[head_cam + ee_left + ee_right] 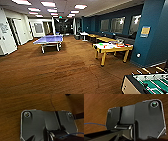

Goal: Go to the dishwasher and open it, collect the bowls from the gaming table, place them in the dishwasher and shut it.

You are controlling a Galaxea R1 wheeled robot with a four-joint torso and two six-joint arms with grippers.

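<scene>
Room: we see a long open lounge with ceiling lights, dark blue walls (152,47) on the right, and white doors (6,37) on the left.
Floor: brown carpet (62,72) covers the whole room; in both wrist views we see the same carpet under the robot's dark plates.
Gaming table: the gaming table (112,50), white-topped with yellow sides and legs, stands to the right, in the middle distance, beside the blue wall.
Bowls: small bright things lie on its top, among them a green bowl (101,44) at its far left end; red and orange ones sit further right, too blurred for us to name.
Other tables: a blue ping-pong table (49,39) stands left of centre, farther off; a football table (147,85) with a green field fills the near right corner; plain yellow tables (105,39) line the far right wall.
Grippers: we cannot tell how either stands, nor whether it holds anything.
</scene>
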